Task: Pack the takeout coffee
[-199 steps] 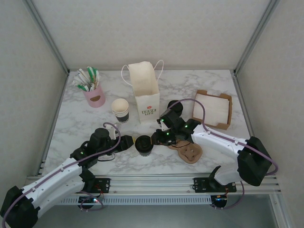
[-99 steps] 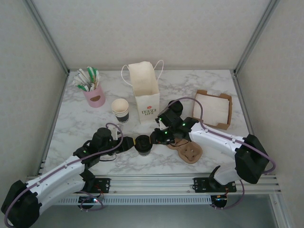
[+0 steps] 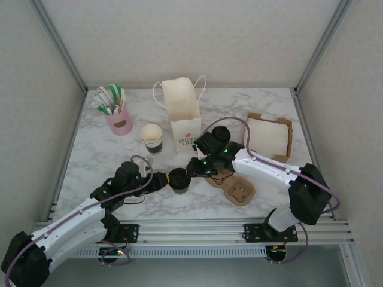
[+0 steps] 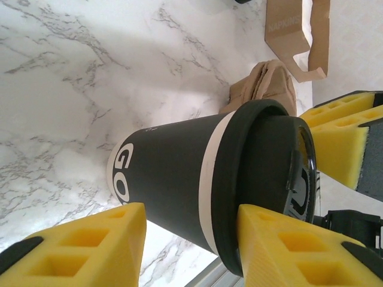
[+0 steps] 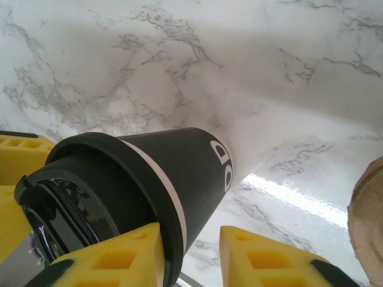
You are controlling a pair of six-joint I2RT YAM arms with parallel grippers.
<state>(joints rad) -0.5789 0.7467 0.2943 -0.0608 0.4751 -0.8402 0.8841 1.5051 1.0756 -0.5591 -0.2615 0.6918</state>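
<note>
The takeout coffee, a dark paper cup with a white band and black lid, stands upright at front centre. My left gripper reaches it from the left and my right gripper from the right. In the left wrist view the cup sits just beyond the yellow fingers of the left gripper; one pad meets the lid rim, the other sits just off the wall. In the right wrist view the right gripper is open, one finger against the lid of the cup, the other apart from it.
A tall white paper bag stands open behind the cup. A lidless paper cup and a pink holder of sticks are at the back left. A brown cup carrier lies right of the cup, a napkin box beyond.
My left gripper stayed right by the cup. My right gripper moved left and closer to the lid. The cup shifted slightly left.
</note>
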